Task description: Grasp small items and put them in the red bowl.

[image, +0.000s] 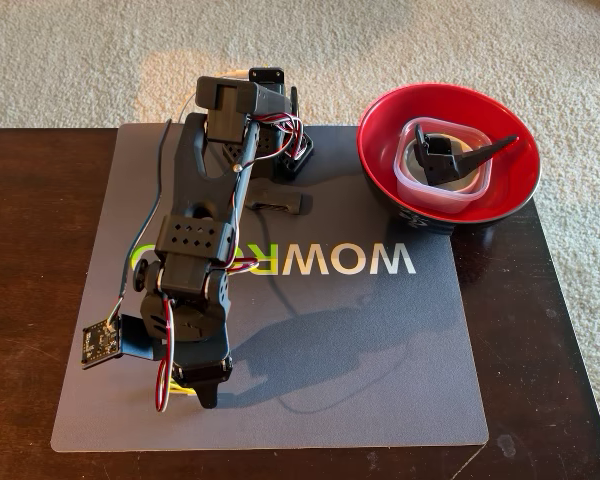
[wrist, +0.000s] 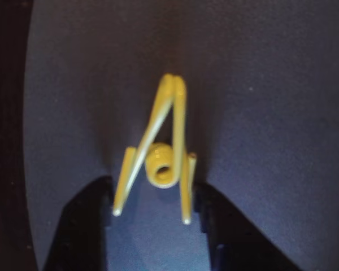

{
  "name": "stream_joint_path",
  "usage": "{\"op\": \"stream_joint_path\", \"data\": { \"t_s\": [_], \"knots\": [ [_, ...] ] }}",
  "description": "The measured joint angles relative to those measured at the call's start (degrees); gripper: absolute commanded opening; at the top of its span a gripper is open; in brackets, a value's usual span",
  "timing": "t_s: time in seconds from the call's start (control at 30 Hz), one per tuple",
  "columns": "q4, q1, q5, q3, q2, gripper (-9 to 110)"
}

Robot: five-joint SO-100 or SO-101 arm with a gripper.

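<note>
Open gripper [wrist: 155, 217] straddling the yellow clip [wrist: 161, 152] on the mat [wrist: 271, 113]; judged best closed squarely across both legs, then carried to the red bowl [image: 380, 120].

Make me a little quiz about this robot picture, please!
1. True or false: the red bowl is empty.
2. What colour is the clip between the jaws in the wrist view?
3. Which sits inside the clear plastic tub? A) a black bracket B) a white dish C) a spoon

Key:
1. False; the tub lies in it.
2. Yellow.
3. A, the black bracket.
</note>
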Motion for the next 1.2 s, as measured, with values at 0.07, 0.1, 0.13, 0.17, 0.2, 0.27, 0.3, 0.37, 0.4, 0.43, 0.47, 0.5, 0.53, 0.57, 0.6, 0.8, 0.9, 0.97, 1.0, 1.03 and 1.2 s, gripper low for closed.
{"op": "stream_joint_path", "data": {
  "t_s": [0.07, 0.1, 0.13, 0.17, 0.2, 0.27, 0.3, 0.37, 0.4, 0.43, 0.47, 0.5, 0.53, 0.57, 0.6, 0.8, 0.9, 0.97, 1.0, 1.03, 1.2],
  "knots": [
    [0.1, 1.1, -0.4, 0.0, 0.0, 6],
    [0.2, 1.5, -0.4, 0.0, 0.0, 4],
    [0.2, 1.8, -0.4, 0.0, 0.0, 3],
    [0.2, 2.1, -0.4, -0.2, 0.0, 2],
    [0.2, 2.2, -0.4, -0.2, 0.0, 1],
    [0.5, 2.2, -0.4, -0.2, 0.0, 0],
    [0.5, 2.2, -0.4, -0.2, 0.0, 0],
    [0.5, 2.2, -0.4, -0.2, 0.0, 0],
    [0.7, 2.2, -0.4, -0.2, 0.1, 0],
    [0.9, 2.2, -0.4, -0.2, 0.5, 0],
    [1.6, 2.2, -0.4, -0.1, 1.1, 0],
    [1.6, 2.4, -0.4, -0.1, 1.7, 0],
    [1.8, 1.8, -0.4, 0.0, 2.7, 0],
    [2.1, 1.1, -0.4, 0.0, 4.3, 0],
    [2.6, -0.1, -0.3, 0.1, 6.5, 0],
    [8.3, -11.9, 2.3, 0.1, 23.7, 0],
    [12.3, -20.2, 5.1, 0.6, 32.3, 0],
    [15.0, -27.0, 6.8, 1.4, 37.4, 0],
    [16.5, -30.7, 7.4, 2.1, 39.6, 0],
    [17.5, -34.5, 7.9, 3.3, 42.0, 0],
    [18.7, -55.3, 13.7, 17.4, 57.0, 0]
  ]
}}
